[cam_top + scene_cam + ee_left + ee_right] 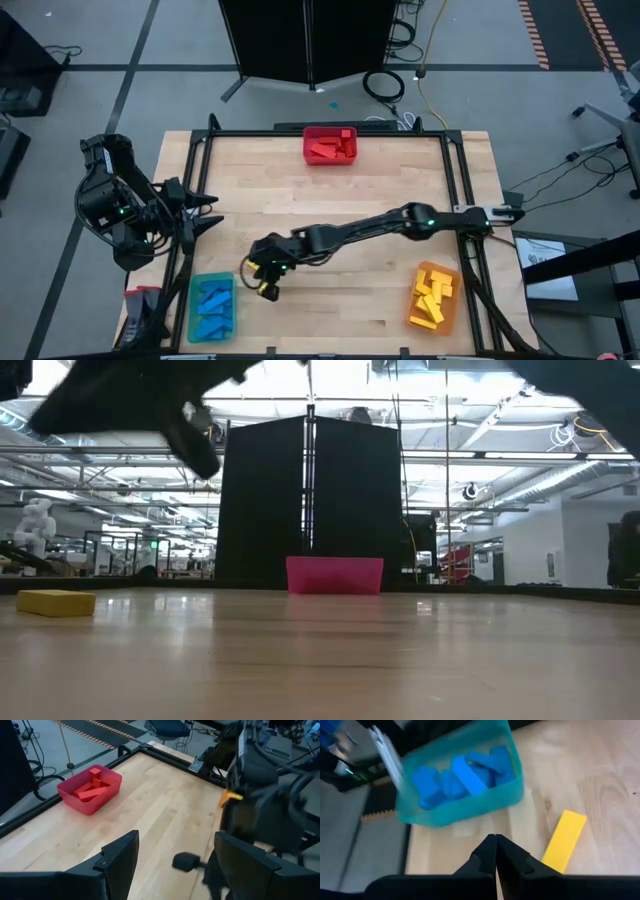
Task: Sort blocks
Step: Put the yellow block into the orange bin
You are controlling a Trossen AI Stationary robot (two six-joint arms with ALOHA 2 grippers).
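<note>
Holding blue blocks (pixel 462 777), the teal bin (pixel 212 306) is sitting at the table's near left corner and serving as the landmark here. The red bin (pixel 331 146) with red blocks (pixel 328 148) is standing well apart from it at the far edge, and the orange bin (pixel 434 298) with yellow blocks (pixel 431 292) is sitting across the table at the near right.

One loose yellow block (pixel 564 840) is lying flat on the bare wood just beside the teal bin's right wall. The right gripper (pixel 495 851) is hovering just beside that bin too, its fingers pressed together on nothing, with the yellow block lying a little to one side of the tips, apart from them. The left gripper (pixel 172 852) is waiting high over the table's left side, beyond the teal bin, its fingers standing apart and empty.

The right wrist view is showing the gap between fingertips and block, which the high view is hiding under the arm. The low view is showing the yellow block resting flat on the table (pixel 330 660), but not the teal bin.
</note>
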